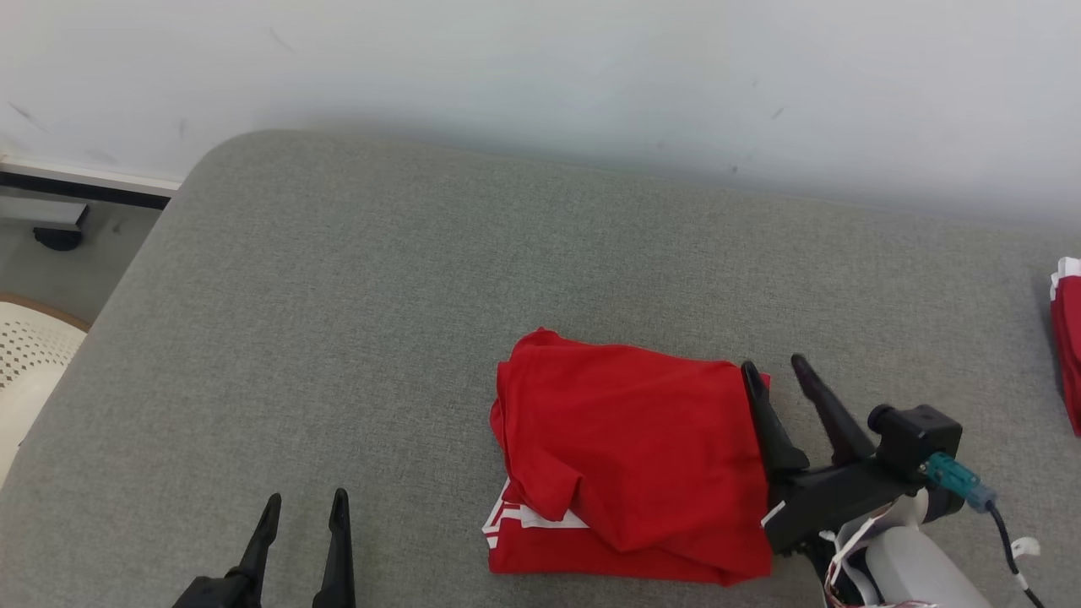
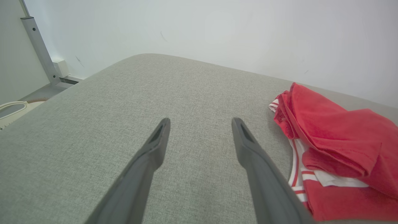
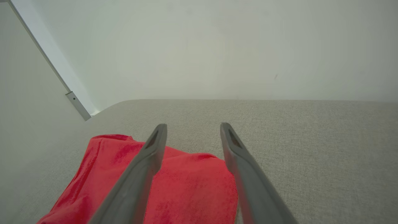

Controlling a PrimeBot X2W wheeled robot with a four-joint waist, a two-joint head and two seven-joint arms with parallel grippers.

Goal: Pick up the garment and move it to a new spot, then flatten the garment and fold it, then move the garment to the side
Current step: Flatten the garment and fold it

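The garment is red with white trim and lies folded in a bundle on the grey padded table, right of centre. It also shows in the left wrist view as the garment and in the right wrist view as the garment. My right gripper stands open over the bundle's right edge, holding nothing, its fingers spread above the cloth. Down at the lower left my left gripper is open and empty, well to the left of the bundle, fingers over bare table.
Another red and white cloth lies at the table's right edge. A cream perforated chair stands off the table's left side, and a pale wall runs behind the far edge.
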